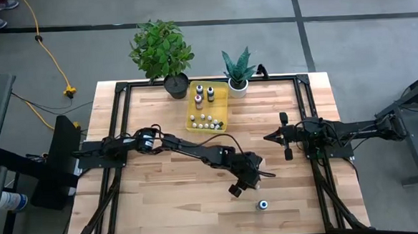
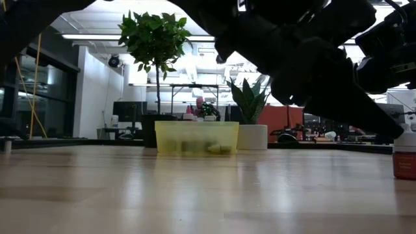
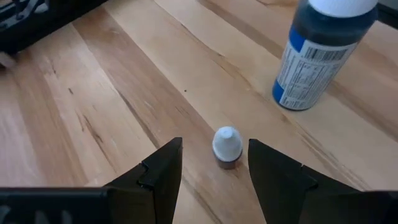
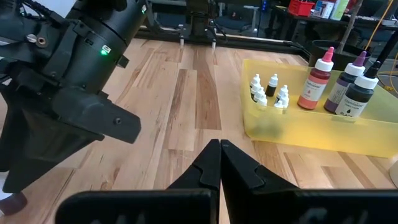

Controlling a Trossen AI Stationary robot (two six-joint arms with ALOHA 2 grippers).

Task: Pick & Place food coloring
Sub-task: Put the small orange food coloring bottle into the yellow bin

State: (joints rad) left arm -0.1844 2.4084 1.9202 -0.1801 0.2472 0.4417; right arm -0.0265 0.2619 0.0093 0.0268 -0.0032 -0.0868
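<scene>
Two loose bottles: small bottle (image 3: 226, 147) between left gripper (image 3: 211, 171) fingers; blue-labelled bottle (image 3: 320, 53) at 1 o'clock.
Fingers: left apart, untouching; right gripper (image 4: 220, 163) together, idle.
Advice: descend centred, close below cap.
Destination: yellow tray (image 1: 221, 96).

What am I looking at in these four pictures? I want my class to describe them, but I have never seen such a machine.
It is a robot with two dark arms at a wooden table. One picture looks straight down, one looks level across the tabletop, and two come from cameras on the wrists. The left tool stands open around a tiny white-capped bottle on the wood, not gripping it. A larger blue bottle stands nearby. The right tool waits, shut, at the table's right side. A yellow tray at the back holds more little bottles, flanked by two potted plants.
</scene>
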